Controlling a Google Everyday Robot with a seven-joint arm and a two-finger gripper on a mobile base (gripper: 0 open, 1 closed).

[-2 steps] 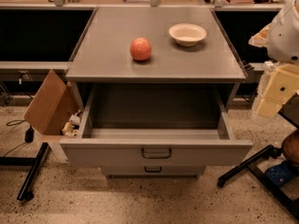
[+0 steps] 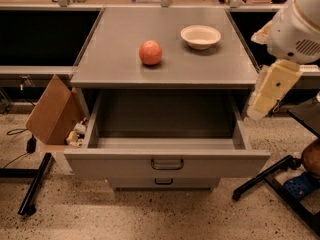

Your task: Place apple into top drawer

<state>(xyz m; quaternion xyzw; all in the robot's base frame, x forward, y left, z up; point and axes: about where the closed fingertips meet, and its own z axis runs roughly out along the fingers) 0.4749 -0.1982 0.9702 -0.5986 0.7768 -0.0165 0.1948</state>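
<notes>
Apple is sitting on the grey bench, just left of the cream bowl and toward the near side. The claw is hanging well apart from it, off the bench's right edge and nearer; it is open. The top drawer is standing pulled out below the bench, beside a cardboard box on its left.

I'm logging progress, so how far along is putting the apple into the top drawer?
Done: the top drawer is pulled open. In hand: nothing; the gripper hangs to the right of the cabinet top, apart from the apple. Left: picking the apple off that top and placing it inside.
</notes>
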